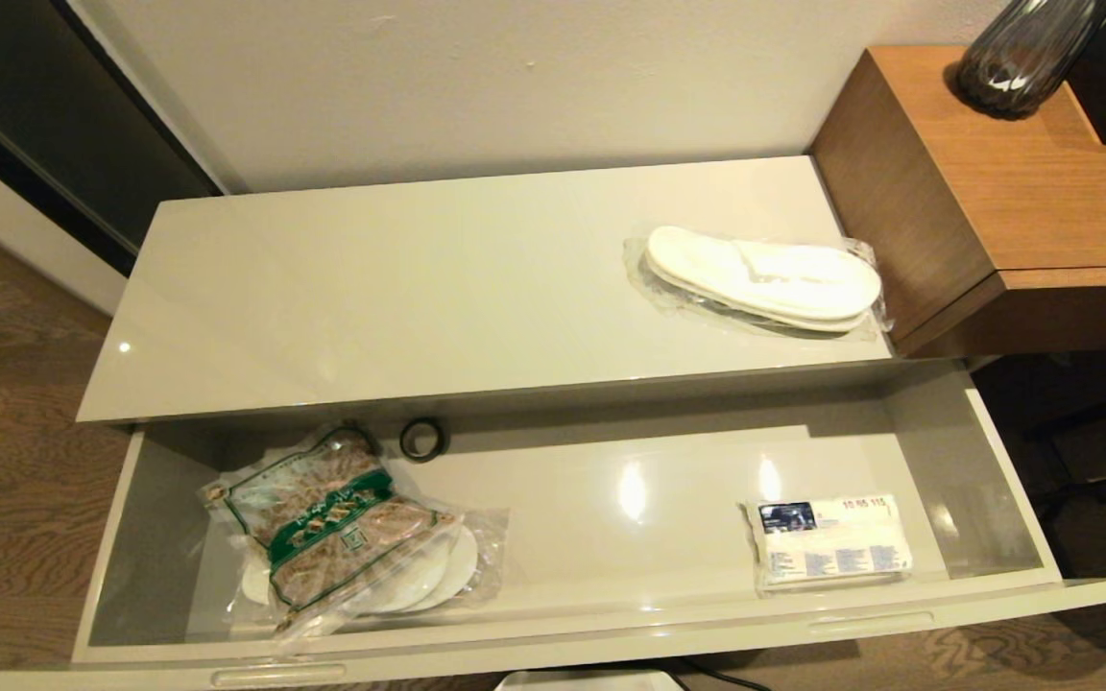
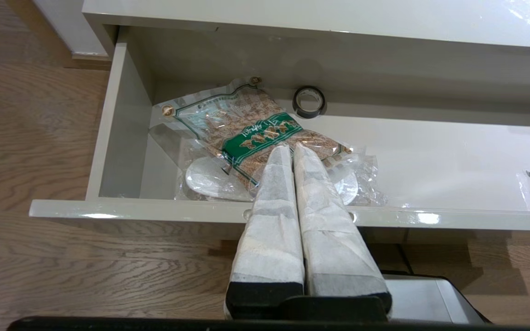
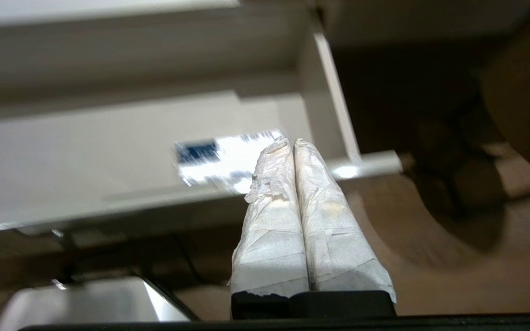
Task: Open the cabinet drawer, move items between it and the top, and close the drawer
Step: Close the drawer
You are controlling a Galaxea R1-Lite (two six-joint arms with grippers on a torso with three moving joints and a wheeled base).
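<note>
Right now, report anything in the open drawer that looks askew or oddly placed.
The food bag lies crooked at the left end of the drawer, piled on a wrapped pair of slippers. The tissue pack sits slightly tilted. Nothing is spilled or damaged.

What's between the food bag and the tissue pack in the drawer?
Nothing: bare drawer floor from the food bag to the tissue pack, per the head view.
</note>
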